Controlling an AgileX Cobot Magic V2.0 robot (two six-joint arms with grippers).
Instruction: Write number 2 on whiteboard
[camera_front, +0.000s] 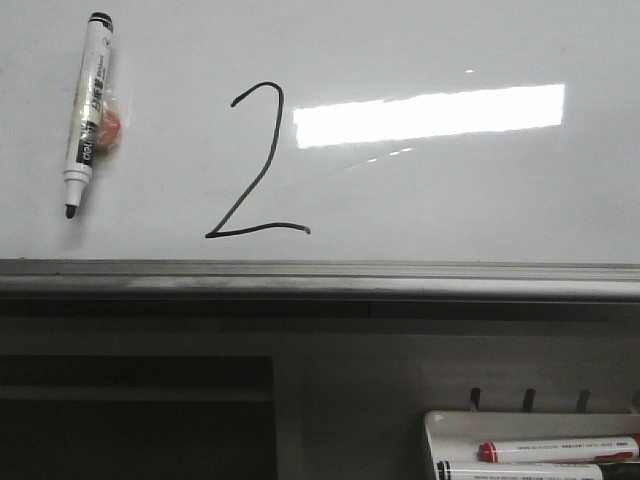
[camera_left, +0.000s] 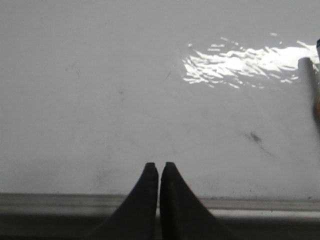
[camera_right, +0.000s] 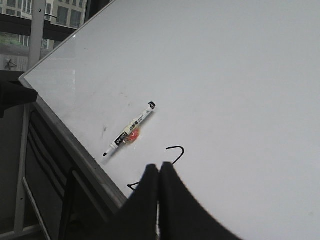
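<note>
A black hand-drawn number 2 (camera_front: 255, 165) stands on the whiteboard (camera_front: 450, 200), left of a bright light reflection. A white marker with black cap (camera_front: 88, 110) sticks to the board at the upper left, tip down, with an orange blob beside it. In the right wrist view the 2 (camera_right: 176, 152) is partly hidden behind my right gripper (camera_right: 159, 167), which is shut and empty; the marker (camera_right: 129, 130) lies beyond it. My left gripper (camera_left: 159, 166) is shut and empty over the board's (camera_left: 100, 100) lower edge. Neither gripper shows in the front view.
The board's grey metal lower edge (camera_front: 320, 278) runs across the front view. Below at the right, a small white tray (camera_front: 440, 425) holds a red-capped marker (camera_front: 555, 450) and another marker (camera_front: 520, 470). A dark frame stands under the board.
</note>
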